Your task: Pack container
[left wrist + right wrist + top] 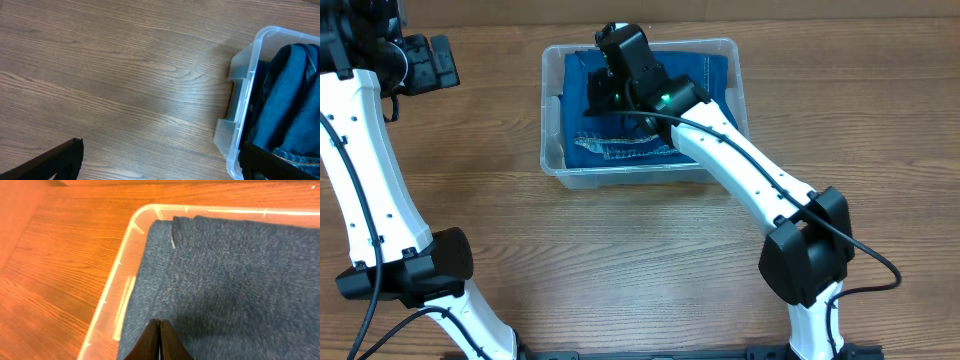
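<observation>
The clear plastic container [552,160] stands at the back middle of the table, filled with folded blue jeans [620,150]. My right gripper [602,92] is over the container's left half with its fingers shut together, nothing between them. In the right wrist view its tips [160,322] are at the denim [230,270], close to the container's rim [117,275]; I cannot tell whether they touch it. My left gripper [445,62] is open and empty at the far left, above bare table. In the left wrist view its fingers [160,165] spread wide, with the container's end wall [245,75] and jeans [290,95] at the right.
The wooden table [650,260] runs around the container on all sides. My right arm [750,170] crosses over the container's front right corner. My left arm [370,180] stands along the left edge.
</observation>
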Robot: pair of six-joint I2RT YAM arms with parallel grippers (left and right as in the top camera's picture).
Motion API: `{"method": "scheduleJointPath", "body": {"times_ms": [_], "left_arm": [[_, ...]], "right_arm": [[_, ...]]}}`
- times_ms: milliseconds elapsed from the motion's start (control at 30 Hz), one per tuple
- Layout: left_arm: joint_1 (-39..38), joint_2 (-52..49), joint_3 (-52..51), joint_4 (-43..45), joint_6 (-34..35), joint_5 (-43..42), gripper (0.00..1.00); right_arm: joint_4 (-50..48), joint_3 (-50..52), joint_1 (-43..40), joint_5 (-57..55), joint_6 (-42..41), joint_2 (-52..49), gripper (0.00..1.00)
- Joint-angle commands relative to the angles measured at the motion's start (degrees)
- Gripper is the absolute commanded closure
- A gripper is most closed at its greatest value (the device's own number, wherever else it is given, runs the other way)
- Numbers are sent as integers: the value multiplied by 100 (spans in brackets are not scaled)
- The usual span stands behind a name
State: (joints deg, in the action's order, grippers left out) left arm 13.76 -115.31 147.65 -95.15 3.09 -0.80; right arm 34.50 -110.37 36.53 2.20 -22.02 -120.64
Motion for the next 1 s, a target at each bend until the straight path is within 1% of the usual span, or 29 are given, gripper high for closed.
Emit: {"method": "scheduleJointPath", "body": {"times_ms": [0, 100, 200, 300, 333, 400, 433, 467, 500, 533, 567, 600, 633, 667, 733, 800, 967], "left_arm": [[9, -42, -17, 7, 79, 35, 0], [11, -42, -20, 7, 76, 35, 0], [11, -42, -20, 4, 76, 35, 0], [9, -42, -17, 7, 76, 35, 0], [11, -42, -20, 7, 79, 35, 0], [11, -42, -20, 7, 76, 35, 0], [11, -42, -17, 7, 76, 35, 0], [11, -42, -20, 7, 76, 35, 0], [9, -42, -20, 4, 76, 35, 0], [9, -42, -17, 4, 76, 35, 0], [9, -42, -20, 4, 76, 35, 0], [15, -42, -20, 7, 76, 35, 0], [15, -42, -17, 7, 79, 35, 0], [9, -42, -17, 7, 76, 35, 0], [9, -42, -20, 4, 76, 35, 0], [11, -42, -20, 4, 76, 35, 0], [11, -42, -20, 4, 76, 35, 0]], "right_arm": [[-76, -114, 28, 166, 149, -509, 96], [-59, -114, 39, 424, 149, -1014, 96], [98, -111, 48, 459, 151, -1119, 96], [262, -114, 57, 498, 151, -990, 96], [313, -122, 57, 498, 151, -789, 95], [466, -227, 46, 452, 295, -483, 91], [678, -354, 42, 271, 306, -282, 83], [922, -492, 17, 92, 437, -66, 77], [1123, -601, 0, -118, 450, 125, 67], [1309, -706, -26, -310, 450, 319, 54], [1508, -785, -48, -527, 450, 520, 37], [1746, -807, -98, -741, 450, 811, 13], [2031, -811, -153, -887, 450, 1075, 0], [2391, -811, -223, -1038, 450, 1399, 0], [2787, -811, -315, -1126, 450, 1757, 0], [3486, -811, -509, -1226, 450, 2227, 0], [4693, -811, -1014, -1480, 446, 2828, 0]]}}
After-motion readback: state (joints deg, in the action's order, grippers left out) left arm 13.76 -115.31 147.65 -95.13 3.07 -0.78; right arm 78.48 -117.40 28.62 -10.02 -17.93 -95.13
